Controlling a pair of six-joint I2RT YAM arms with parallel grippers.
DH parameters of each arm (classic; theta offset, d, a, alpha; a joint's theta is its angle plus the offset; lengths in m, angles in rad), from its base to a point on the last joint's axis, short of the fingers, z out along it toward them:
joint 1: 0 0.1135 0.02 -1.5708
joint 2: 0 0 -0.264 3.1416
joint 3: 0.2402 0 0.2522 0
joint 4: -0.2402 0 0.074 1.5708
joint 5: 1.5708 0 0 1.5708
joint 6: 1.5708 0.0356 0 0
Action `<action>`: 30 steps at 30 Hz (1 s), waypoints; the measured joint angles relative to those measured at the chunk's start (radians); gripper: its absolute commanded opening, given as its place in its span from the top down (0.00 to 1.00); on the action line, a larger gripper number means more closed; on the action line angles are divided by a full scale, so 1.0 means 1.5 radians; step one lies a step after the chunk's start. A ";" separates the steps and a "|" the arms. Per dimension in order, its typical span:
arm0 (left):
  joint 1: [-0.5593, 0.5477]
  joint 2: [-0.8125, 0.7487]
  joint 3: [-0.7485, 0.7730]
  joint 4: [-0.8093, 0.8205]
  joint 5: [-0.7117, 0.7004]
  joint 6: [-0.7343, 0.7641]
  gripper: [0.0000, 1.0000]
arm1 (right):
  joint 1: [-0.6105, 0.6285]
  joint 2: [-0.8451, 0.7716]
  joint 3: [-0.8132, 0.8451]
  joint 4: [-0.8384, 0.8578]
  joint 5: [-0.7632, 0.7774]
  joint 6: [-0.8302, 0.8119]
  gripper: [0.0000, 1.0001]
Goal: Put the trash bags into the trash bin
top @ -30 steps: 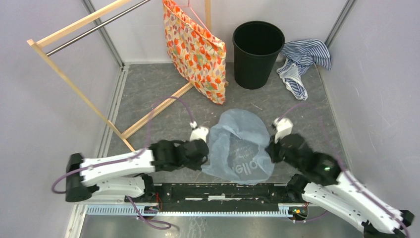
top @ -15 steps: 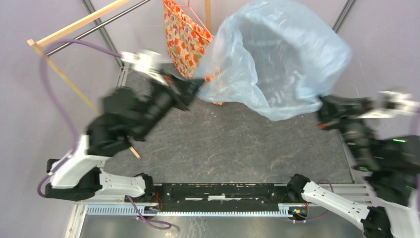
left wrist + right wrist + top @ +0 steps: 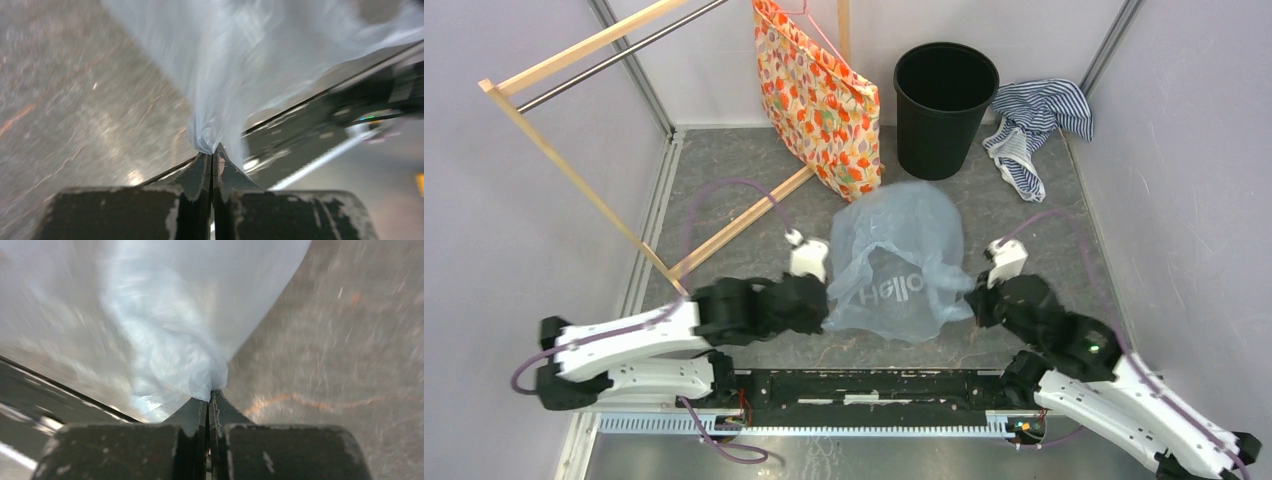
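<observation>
The left gripper is pinching the bag by its left edge. The bag is billowing low between both grippers, short of the bin. The right gripper is pinching its right edge. This is probably the opening step, and next both grippers need to spread the bag open between them.

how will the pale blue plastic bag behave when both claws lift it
Probably very floppy: the trash bag lies crumpled between the left claw and right claw, bunching to a twist where each pinches it. Likely light and apt to billow, being see-through thin. It may slip from so small a pinch.
</observation>
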 measured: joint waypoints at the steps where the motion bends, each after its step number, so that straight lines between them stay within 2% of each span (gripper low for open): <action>1: 0.000 -0.034 0.038 -0.003 -0.005 -0.003 0.98 | 0.000 0.010 0.057 0.002 0.006 -0.002 1.00; 4: 0.000 -0.083 0.144 0.001 -0.035 -0.003 0.98 | 0.000 0.034 0.179 0.021 0.025 -0.008 1.00; 7: 0.000 -0.094 0.206 0.001 -0.077 -0.003 0.98 | 0.000 0.053 0.237 0.030 0.041 -0.019 1.00; 15: 0.000 -0.056 0.210 -0.015 -0.152 -0.002 0.98 | 0.000 0.086 0.239 0.004 0.046 -0.035 1.00; 20: 0.000 -0.067 0.210 -0.013 -0.183 0.010 0.98 | 0.000 0.087 0.239 -0.004 0.045 -0.041 1.00; 21: 0.000 -0.071 0.210 -0.011 -0.187 0.015 0.98 | 0.000 0.087 0.239 -0.005 0.045 -0.042 0.97; 23: 0.000 -0.078 0.210 -0.006 -0.193 0.027 0.98 | 0.000 0.090 0.239 -0.006 0.046 -0.044 0.85; 27: 0.000 -0.080 0.213 -0.003 -0.210 0.041 0.98 | 0.000 0.102 0.245 -0.003 0.044 -0.053 0.42; 29: 0.000 -0.079 0.220 -0.008 -0.230 0.041 0.98 | 0.000 0.116 0.257 0.002 0.042 -0.059 0.26; 30: 0.000 -0.078 0.226 -0.013 -0.244 0.040 0.98 | 0.000 0.127 0.267 0.005 0.042 -0.065 0.21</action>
